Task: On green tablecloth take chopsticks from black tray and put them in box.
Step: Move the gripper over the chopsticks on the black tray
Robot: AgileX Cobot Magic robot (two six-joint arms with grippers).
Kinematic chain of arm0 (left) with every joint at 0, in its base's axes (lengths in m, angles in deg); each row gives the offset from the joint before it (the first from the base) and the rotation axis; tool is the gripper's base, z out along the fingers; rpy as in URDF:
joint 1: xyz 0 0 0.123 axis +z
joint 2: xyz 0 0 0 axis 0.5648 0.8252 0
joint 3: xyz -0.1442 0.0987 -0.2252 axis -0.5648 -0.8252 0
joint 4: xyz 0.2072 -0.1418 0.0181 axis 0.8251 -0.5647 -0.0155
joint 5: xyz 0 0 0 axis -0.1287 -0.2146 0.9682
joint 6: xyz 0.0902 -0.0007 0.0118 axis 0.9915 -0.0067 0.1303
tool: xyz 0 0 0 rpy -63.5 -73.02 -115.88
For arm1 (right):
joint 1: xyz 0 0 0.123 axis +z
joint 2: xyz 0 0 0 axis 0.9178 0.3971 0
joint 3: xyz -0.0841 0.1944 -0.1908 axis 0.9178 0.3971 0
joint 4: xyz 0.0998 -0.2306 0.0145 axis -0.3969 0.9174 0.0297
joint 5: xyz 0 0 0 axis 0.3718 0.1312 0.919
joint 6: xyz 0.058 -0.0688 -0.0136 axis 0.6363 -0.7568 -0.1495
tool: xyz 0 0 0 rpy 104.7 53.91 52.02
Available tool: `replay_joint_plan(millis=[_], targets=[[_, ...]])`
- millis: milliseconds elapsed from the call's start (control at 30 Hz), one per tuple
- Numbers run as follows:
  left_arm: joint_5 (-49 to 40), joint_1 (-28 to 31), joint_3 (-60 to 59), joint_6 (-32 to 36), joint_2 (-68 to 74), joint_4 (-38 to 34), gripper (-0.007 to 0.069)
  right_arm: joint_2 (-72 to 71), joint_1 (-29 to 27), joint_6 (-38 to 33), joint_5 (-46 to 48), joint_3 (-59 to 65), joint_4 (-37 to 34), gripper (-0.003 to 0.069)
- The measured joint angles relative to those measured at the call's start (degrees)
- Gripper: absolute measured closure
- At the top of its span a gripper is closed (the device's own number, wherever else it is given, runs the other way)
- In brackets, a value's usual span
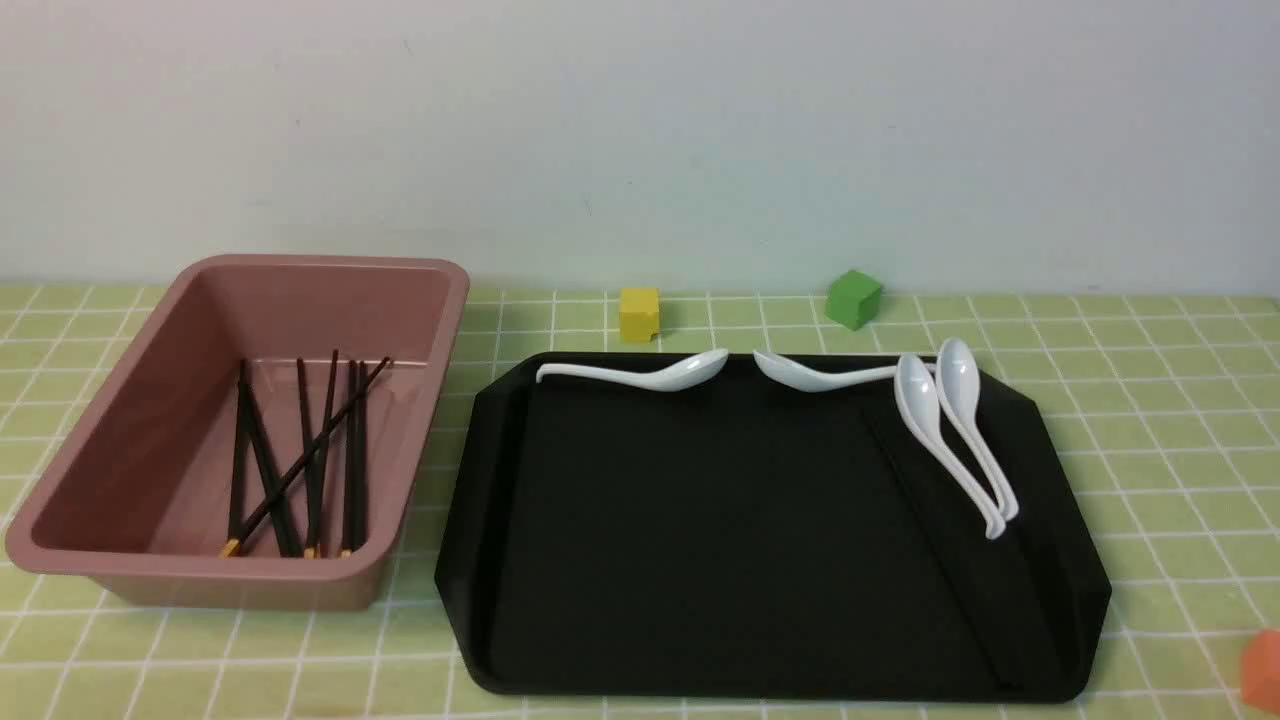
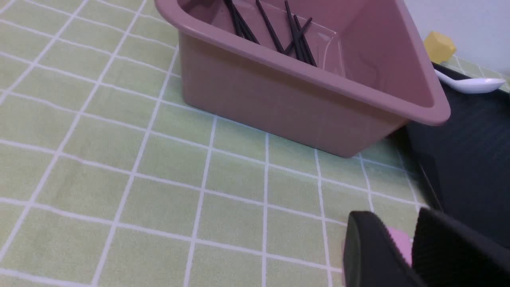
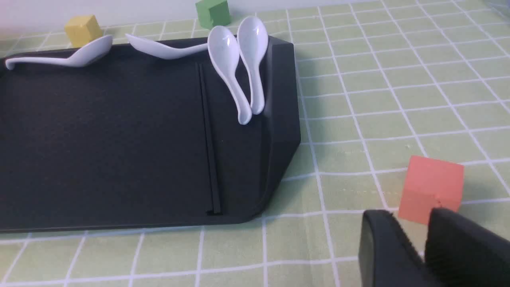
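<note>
The pink box (image 1: 180, 350) stands at the left on the green tablecloth (image 1: 1150, 400). Several black chopsticks (image 1: 310, 460) lie crossed inside it, gold ends toward me. The black tray (image 1: 700, 520) is to its right, and one more chopstick lies along its right part, hard to tell from the black floor; the right wrist view shows this chopstick (image 3: 208, 139) as a thin ridge. No arm appears in the front view. My left gripper (image 2: 392, 225) hovers over cloth near the box's (image 2: 279, 95) corner, slightly open and empty. My right gripper (image 3: 406, 217) is likewise open beside the tray's (image 3: 99, 139) right corner.
White spoons (image 1: 640, 375) (image 1: 820, 375) (image 1: 950, 430) rest on the tray's far rim and right side. A yellow cube (image 1: 640, 313) and a green cube (image 1: 853, 298) sit behind the tray. An orange cube (image 3: 432, 187) lies just beyond my right fingers, a pink cube (image 2: 398, 239) beyond my left.
</note>
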Motion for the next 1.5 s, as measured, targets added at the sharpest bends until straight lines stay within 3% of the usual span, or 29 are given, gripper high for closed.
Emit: replay_joint_plan(millis=[1333, 1467, 1500], targets=[[0.00, 0.00, 0.00, 0.00, 0.00, 0.00, 0.0403, 0.00, 0.00, 0.58, -0.36, 0.00, 0.17, 0.0423], [0.00, 0.00, 0.00, 0.00, 0.00, 0.00, 0.0403, 0.00, 0.00, 6.28, -0.83, 0.00, -5.62, 0.0421], [0.00, 0.00, 0.00, 0.00, 0.00, 0.00, 0.0403, 0.00, 0.00, 11.66, -1.05, 0.10, -13.41, 0.0421]])
